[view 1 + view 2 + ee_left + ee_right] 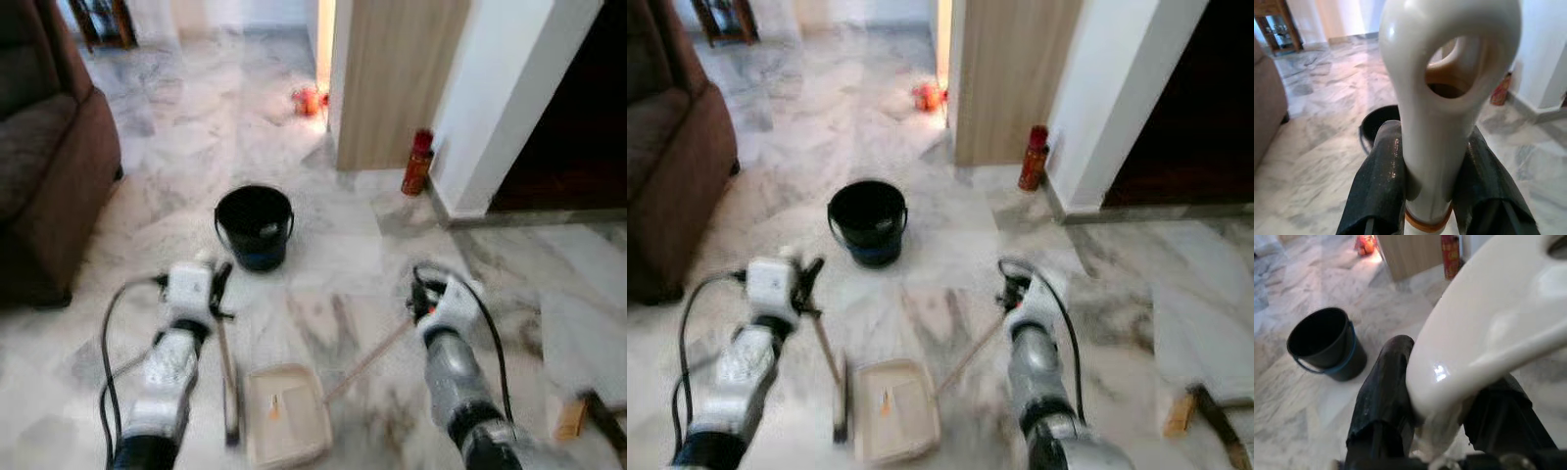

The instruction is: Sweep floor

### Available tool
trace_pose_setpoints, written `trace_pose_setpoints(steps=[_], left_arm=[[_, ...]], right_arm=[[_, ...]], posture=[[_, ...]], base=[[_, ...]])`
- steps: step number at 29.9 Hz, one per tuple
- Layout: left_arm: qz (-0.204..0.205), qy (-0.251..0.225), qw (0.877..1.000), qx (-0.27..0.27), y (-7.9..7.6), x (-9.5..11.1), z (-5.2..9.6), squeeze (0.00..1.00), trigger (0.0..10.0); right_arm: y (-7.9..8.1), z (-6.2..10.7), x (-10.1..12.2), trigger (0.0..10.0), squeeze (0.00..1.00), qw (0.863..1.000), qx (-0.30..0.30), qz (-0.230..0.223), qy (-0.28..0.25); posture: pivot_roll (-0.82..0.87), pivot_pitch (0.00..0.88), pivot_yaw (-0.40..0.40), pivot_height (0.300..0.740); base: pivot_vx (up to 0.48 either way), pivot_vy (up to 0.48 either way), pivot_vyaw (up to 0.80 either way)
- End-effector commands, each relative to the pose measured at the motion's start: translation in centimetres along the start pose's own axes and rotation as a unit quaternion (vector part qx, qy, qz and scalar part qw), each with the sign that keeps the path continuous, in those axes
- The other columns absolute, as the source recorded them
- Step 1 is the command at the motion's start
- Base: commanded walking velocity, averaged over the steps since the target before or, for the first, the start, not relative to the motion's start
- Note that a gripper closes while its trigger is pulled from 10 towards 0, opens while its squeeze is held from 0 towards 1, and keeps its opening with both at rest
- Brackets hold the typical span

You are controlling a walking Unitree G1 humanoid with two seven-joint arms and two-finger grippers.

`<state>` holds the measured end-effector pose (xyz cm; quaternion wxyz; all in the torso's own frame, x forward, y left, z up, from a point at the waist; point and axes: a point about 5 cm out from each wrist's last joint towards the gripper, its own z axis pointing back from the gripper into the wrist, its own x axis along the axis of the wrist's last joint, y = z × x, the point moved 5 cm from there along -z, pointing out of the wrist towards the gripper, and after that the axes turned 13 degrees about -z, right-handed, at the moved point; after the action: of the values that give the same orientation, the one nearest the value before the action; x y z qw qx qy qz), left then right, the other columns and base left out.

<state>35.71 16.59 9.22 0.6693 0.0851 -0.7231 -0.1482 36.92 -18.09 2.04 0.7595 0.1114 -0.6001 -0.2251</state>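
Low in the frame, left gripper (223,277) jaws pinch the brush (229,377) handle; right gripper (419,294) jaws pinch the dustpan (286,414) handle. Debris already lies in the pan; emptying into the black bucket (255,226) apparently remains.

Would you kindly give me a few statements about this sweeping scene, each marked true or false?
1. The left gripper is shut on the brush handle. True.
2. The black bucket lies tipped on its side. False: it stands upright on the marble floor, beyond the dustpan.
3. The dustpan sits on the floor between the two arms. True.
4. The right gripper hangs with nothing in it. False: its jaws are shut on the dustpan handle.
5. The red bottle stands inside the bucket. False: it stands by the base of the white wall.
6. A brown sofa is on the robot's left. True.
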Motion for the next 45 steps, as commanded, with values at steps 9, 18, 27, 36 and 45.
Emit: trace_pose_setpoints(steps=[9, 18, 27, 36, 45], left_arm=[[-0.013, -0.009, 1.0, 0.008, 0.81, 0.48, -0.13, 0.0, 10.0], [-0.014, -0.009, 1.0, 0.009, 0.87, 0.48, -0.15, 0.0, 10.0], [-0.014, -0.008, 1.0, 0.01, 0.88, 0.45, -0.12, 0.0, 10.0], [-0.014, -0.009, 1.0, 0.01, 0.82, 0.47, -0.12, 0.0, 10.0], [-0.013, -0.009, 1.0, 0.009, 0.8, 0.42, -0.1, 0.0, 10.0]], right_arm=[[1.11, -0.26, 0.51, 10.0, 0.0, 1.0, 0.016, 0.001, -0.01], [1.32, -0.27, 0.47, 10.0, 0.0, 1.0, 0.02, 0.003, -0.009], [1.29, -0.25, 0.33, 10.0, 0.0, 1.0, 0.019, -0.001, -0.006], [1.31, -0.29, 0.38, 10.0, 0.0, 1.0, 0.019, -0.01, -0.007], [1.32, -0.27, 0.32, 10.0, 0.0, 1.0, 0.018, -0.011, -0.006]], posture=[[0.05, 0.078, -0.037, 0.74], [0.05, 0.078, -0.037, 0.74], [0.05, 0.071, -0.04, 0.74], [0.05, 0.068, -0.04, 0.74], [0.05, 0.06, -0.041, 0.74]], base=[[0.285, 0.0, 0.17], [0.285, 0.0, 0.54], [0.283, 0.0, 0.28], [0.285, 0.0, 0.0], [0.285, 0.0, 0.0]])
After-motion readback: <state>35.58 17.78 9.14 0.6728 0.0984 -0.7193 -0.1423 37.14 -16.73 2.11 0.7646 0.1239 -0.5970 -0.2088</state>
